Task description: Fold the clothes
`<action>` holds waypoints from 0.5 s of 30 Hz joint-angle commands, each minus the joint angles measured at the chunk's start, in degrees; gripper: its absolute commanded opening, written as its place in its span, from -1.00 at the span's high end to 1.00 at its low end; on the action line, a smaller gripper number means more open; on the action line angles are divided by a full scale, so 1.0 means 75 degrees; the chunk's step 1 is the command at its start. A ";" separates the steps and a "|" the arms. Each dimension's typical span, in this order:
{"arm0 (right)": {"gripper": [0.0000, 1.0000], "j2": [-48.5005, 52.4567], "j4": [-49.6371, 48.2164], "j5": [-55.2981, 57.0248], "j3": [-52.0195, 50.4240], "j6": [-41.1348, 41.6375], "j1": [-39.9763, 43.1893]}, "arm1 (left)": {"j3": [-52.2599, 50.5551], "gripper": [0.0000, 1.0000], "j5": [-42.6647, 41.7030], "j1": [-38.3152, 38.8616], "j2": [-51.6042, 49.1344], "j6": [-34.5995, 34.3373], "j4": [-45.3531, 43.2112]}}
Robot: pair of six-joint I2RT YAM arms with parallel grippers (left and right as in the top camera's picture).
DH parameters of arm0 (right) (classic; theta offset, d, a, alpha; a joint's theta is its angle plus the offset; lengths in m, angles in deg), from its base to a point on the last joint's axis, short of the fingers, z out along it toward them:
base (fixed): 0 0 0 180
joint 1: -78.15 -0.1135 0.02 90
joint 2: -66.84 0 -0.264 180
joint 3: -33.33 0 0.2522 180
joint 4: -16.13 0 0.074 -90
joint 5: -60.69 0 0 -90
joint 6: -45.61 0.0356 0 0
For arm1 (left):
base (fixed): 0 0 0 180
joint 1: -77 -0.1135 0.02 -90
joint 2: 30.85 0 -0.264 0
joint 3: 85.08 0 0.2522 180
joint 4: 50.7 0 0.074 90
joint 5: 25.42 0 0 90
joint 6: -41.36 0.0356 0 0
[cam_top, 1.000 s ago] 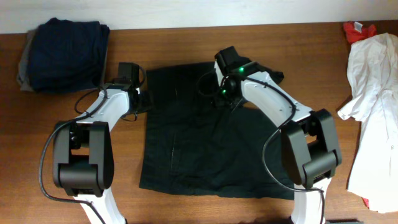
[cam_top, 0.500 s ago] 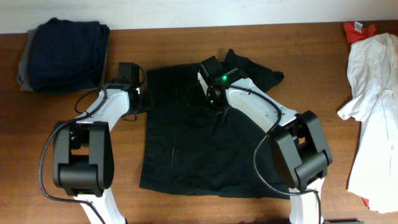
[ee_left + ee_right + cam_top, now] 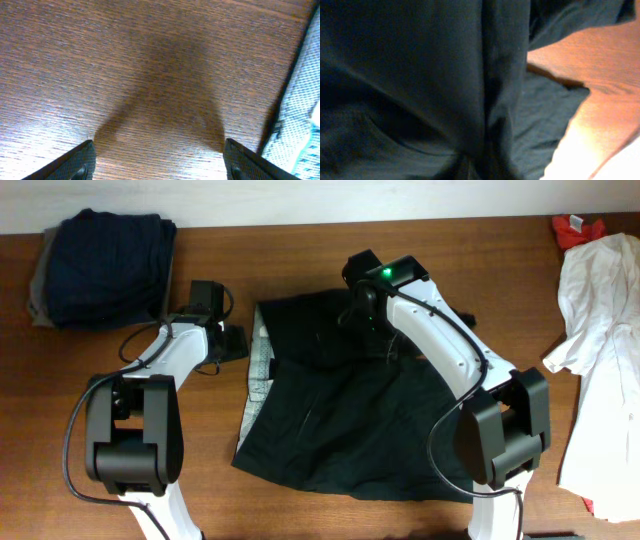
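**Over the far edge of the black garment (image 3: 340,420): right gripper (image 3: 363,315) above the cloth, left gripper (image 3: 235,340) just beside it**

At the right gripper the fingers are hidden; from overhead the wrist covers them, and the right wrist camera sees mostly dark cloth close up, with a ridge running down the middle of the view; whether the jaws pinch that ridge or merely sit over it cannot be told. Outward from it, the black garment spreads toward the arm bases and to both sides, so this gripper sits over the garment's far edge; the long axis runs from that far edge back toward the bases, leaning slightly, and the near hem lies between the two bases. Along the garment's left edge a strip is turned over, showing a pale lining (image 3: 262,365). The left gripper hovers just beside that strip, over the bare table (image 3: 300,250); its wrist view shows the fingers spread wide with nothing between them, and the pale lining at the right margin. Judged from this, the right arm is the nearer to a working hold on the far edge; the left arm would need only a short reach to its right to meet the turned strip. Well apart lie the navy pile (image 3: 105,265) at the far left corner and the white garment (image 3: 600,350) along the right side.
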 commanded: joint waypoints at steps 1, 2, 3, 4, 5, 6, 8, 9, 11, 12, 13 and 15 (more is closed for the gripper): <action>-0.96 -0.0125 0.0358 -0.0143 0.0064 0.0160 -0.0055 | -0.0402 -0.64 -0.0149 -0.0149 -0.0726 -0.0189 0.0245; -0.97 -0.0125 0.0408 -0.0172 0.0064 0.0160 -0.0055 | -0.0399 -0.64 -0.0152 -0.0149 -0.0726 -0.0189 0.0245; -0.97 -0.0125 0.0408 -0.0169 0.0064 0.0160 -0.0044 | -0.0382 -0.63 -0.0152 -0.0149 -0.0726 -0.0189 0.0283; -0.97 -0.0125 0.0408 -0.0166 0.0064 0.0160 -0.0026 | -0.0219 -0.63 -0.0149 -0.0149 -0.0711 -0.0189 0.0536; -0.97 -0.0125 0.0399 -0.0163 0.0064 0.0160 -0.0020 | -0.0061 -0.62 -0.0152 -0.0149 -0.0694 -0.0189 0.0766; -0.97 -0.0125 0.0373 -0.0163 0.0064 0.0160 -0.0017 | 0.0085 -0.60 -0.0152 -0.0149 -0.0679 -0.0189 0.0970; -0.97 -0.0125 0.0207 -0.0166 0.0064 0.0160 0.0017 | 0.0656 -0.47 -0.0478 -0.0105 -0.0574 -0.0178 0.1670; -0.97 -0.0125 0.0152 -0.0169 0.0064 0.0163 0.0035 | 0.0720 -0.47 -0.0743 -0.0067 -0.0530 -0.0105 0.1711; -0.97 -0.0125 0.0044 -0.0178 0.0064 0.0163 0.0079 | 0.0734 -0.58 -0.1568 0.0038 -0.0495 0.0341 0.1635; -0.97 -0.0125 -0.0009 -0.0201 0.0064 0.0163 0.0082 | 0.0734 -0.62 -0.2107 0.0119 -0.0495 0.0603 0.1606; -0.97 -0.0125 -0.0038 -0.0227 0.0064 0.0163 0.0082 | 0.0731 -0.63 -0.2486 0.0210 -0.0504 0.0828 0.1591; -0.97 -0.0096 -0.0079 -0.0233 0.0064 0.0163 0.0079 | 0.0731 -0.63 -0.2649 0.0391 -0.0501 0.0886 0.1562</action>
